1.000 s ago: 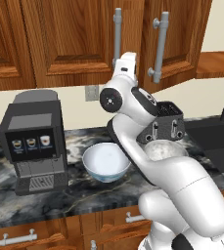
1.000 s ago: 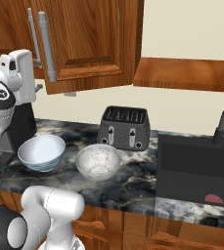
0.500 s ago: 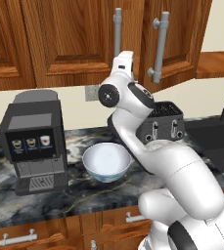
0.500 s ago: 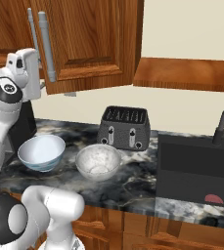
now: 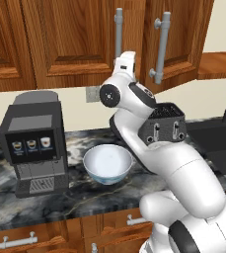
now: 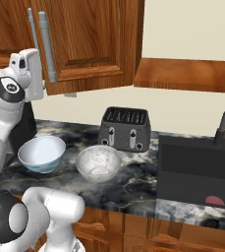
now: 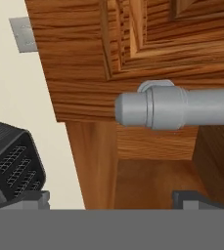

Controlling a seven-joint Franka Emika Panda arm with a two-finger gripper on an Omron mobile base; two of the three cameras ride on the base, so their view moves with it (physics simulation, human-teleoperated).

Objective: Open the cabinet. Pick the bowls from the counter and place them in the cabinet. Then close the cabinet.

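The cabinet (image 5: 85, 44) hangs above the counter (image 5: 75, 197), its two grey bar handles meeting at the middle. My gripper (image 5: 126, 59) is raised just below the left handle (image 5: 118, 27) and stands open. In the hand view the handle's lower end (image 7: 177, 107) lies crosswise ahead of the gripper (image 7: 113, 197), apart from the fingertips (image 7: 194, 197). I cannot tell whether the doors are fully shut. The white and blue bowl (image 5: 107, 164) (image 6: 42, 153) and the speckled bowl (image 6: 98, 162) sit side by side on the counter (image 6: 133, 182).
A black coffee machine (image 5: 33, 141) stands at the counter's left. A dark toaster (image 6: 124, 129) sits behind the bowls. To the right lie a black sink (image 6: 197, 167) and its faucet (image 6: 224, 125). Drawers (image 5: 16, 242) run below the counter.
The hand has crept slightly up and toward the cabinet handle while the arm's lower links shifted. The gripper has stayed open and the bowls have not moved.
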